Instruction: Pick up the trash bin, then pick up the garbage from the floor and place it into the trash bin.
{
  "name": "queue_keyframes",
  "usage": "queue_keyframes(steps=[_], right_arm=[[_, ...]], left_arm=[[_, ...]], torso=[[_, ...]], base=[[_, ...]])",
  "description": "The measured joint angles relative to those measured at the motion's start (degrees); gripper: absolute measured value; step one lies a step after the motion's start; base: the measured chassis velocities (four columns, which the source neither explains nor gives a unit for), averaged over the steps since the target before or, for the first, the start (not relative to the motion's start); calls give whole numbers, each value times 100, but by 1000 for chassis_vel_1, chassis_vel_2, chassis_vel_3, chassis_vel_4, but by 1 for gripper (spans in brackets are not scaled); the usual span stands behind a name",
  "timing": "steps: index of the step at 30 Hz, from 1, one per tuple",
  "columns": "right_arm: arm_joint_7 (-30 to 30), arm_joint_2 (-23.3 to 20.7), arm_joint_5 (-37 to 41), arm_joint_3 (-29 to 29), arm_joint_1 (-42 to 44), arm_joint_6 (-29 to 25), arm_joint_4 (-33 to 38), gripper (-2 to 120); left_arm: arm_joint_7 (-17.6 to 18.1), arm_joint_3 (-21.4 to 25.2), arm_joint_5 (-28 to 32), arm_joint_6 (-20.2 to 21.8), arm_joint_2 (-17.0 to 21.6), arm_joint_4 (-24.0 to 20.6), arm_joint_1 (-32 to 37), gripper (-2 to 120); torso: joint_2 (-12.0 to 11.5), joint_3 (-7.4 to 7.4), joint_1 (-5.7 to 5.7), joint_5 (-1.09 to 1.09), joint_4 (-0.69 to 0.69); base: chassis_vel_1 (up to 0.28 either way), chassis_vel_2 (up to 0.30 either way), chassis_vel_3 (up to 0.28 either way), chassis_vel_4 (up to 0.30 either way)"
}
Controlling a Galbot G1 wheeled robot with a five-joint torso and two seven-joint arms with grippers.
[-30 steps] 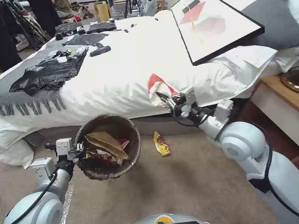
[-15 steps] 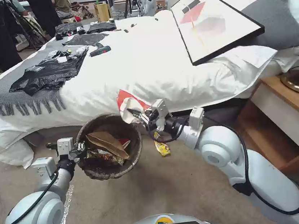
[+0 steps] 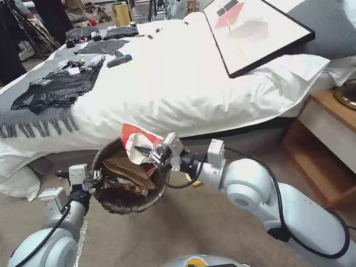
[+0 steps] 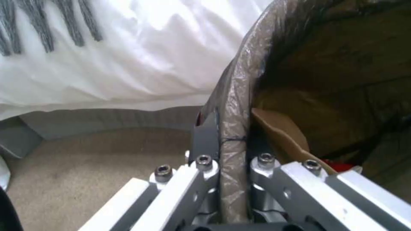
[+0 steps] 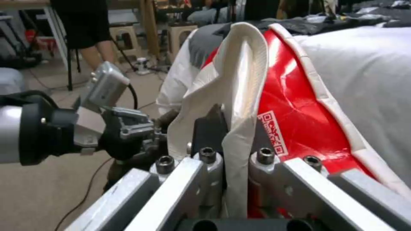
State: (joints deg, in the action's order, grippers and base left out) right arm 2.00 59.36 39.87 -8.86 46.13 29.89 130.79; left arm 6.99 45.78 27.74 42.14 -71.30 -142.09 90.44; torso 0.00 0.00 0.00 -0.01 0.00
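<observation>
Your robot wears glossy pale-grey shells, rounded at the shoulders and elbows, with black bands at the joints. Thin black cables loop along both forearms. A small white box sits on each wrist. The left tool (image 3: 98,176) and the right tool (image 3: 151,153) are bare silver metal linkages with dark fingers (image 5: 208,128); up close you see white bars pinned by round hex-socket screws. The torso top is grey, with a dark panel and a yellow-green badge.
</observation>
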Motion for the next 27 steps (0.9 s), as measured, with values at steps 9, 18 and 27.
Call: queue_keyframes(steps=[9,18,27], right_arm=[[-98,154,-91,-377,-260,34,-133,0],[-318,257,-278,-497,-285,38,-326,32],[-305,365,-445,-545,-231,22,-380,72]], left_arm=[[-3,0,-9,0,-22,-33,7,2],[-4,22,3,0,-12,-56,-7,2],[1,26,21,0,-13,-65,-17,2]], torso=[[0,0,0,1,-1],[0,0,0,0,0],[0,0,0,1,0]], base=[[0,0,0,0],[0,0,0,0],[0,0,0,0]])
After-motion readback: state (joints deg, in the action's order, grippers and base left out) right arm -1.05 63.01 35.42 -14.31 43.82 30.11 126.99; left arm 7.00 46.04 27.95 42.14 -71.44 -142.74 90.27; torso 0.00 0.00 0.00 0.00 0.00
